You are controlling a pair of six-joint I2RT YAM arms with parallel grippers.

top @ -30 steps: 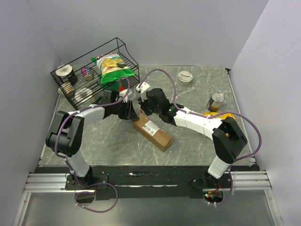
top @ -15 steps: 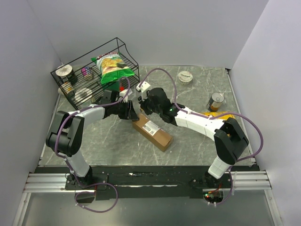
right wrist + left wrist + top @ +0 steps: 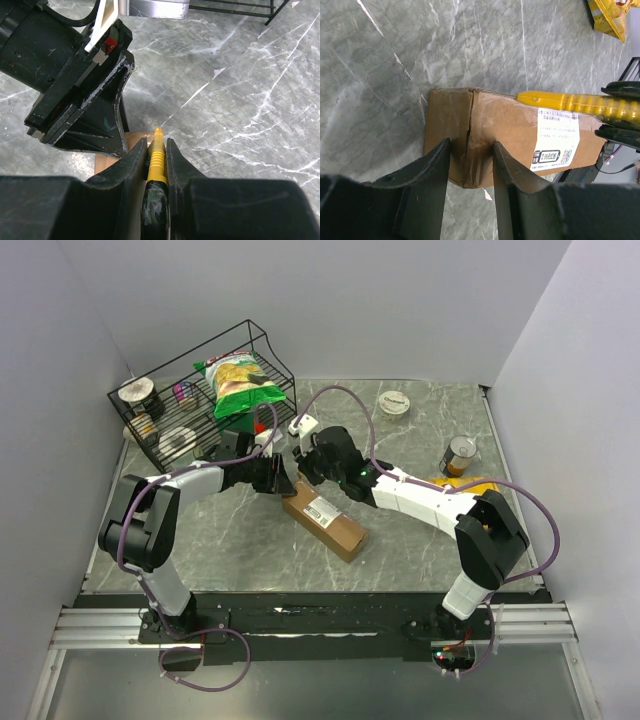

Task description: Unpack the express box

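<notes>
- box [image 3: 323,512] lying flat in the middle of the table [image 3: 250,550]
- right gripper [image 3: 156,142] clamped tight on a yellow cutter [image 3: 156,165], tip at the box's top edge
- left gripper [image 3: 470,142] half open at the box's end

top: high overhead, looking down | left wrist: close behind left claw [image 3: 471,145], facing express box [image 3: 510,125] | right wrist: close behind right claw [image 3: 155,142] | shared: box end, yellow cutter [image 3: 156,162]

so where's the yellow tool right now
In the right wrist view, the yellow tool is clamped in the right gripper, mid-table, its tip over the end of the express box where the left gripper sits.
</notes>
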